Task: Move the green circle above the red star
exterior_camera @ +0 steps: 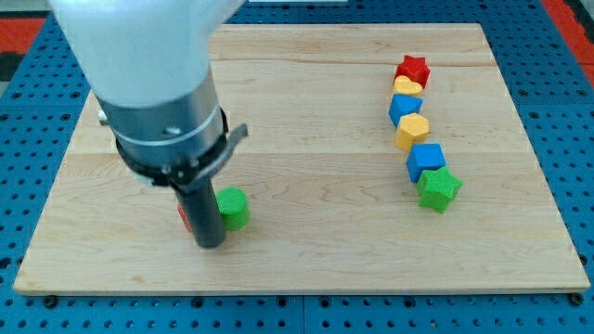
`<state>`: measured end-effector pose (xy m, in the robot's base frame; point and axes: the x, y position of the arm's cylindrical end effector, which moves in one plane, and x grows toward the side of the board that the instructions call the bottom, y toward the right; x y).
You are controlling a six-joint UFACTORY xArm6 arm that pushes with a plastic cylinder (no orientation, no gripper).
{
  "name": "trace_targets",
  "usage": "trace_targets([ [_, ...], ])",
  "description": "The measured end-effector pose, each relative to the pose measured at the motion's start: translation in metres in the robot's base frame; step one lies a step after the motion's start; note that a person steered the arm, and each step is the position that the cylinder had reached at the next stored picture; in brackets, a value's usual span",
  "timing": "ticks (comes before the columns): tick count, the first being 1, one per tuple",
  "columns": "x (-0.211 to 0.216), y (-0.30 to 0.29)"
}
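— What are we seeing in the lower left of the frame?

— Our dark rod is standing on the pale wooden board [306, 111], my tip [211, 245] sitting at the lower left edge of the green ribbed cylinder block [232, 208]; we cannot tell whether they are touching. There is no hand here to open or close, and the rod is holding nothing.

— And the red cylinder block [183, 218]?

— The rod is covering nearly all of it; only a red sliver is showing left of the rod. The arm's grey and white body is blocking the upper left of the board too.

— Where is the red star block [411, 69]?

— It is lying in the upper right, well apart from the green cylinder, heading a touching column: yellow heart [406, 86], blue block [404, 107], yellow block [412, 131], another blue block [425, 160], green star [438, 188]. The blue and yellow shapes are hard for us to make out.
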<state>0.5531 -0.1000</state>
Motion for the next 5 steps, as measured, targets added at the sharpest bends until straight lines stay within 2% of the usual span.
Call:
trace_targets([
  [1,-0.042,0.001],
  [2,-0.058,0.010],
  [4,-0.045,0.023],
  [5,-0.046,0.051],
])
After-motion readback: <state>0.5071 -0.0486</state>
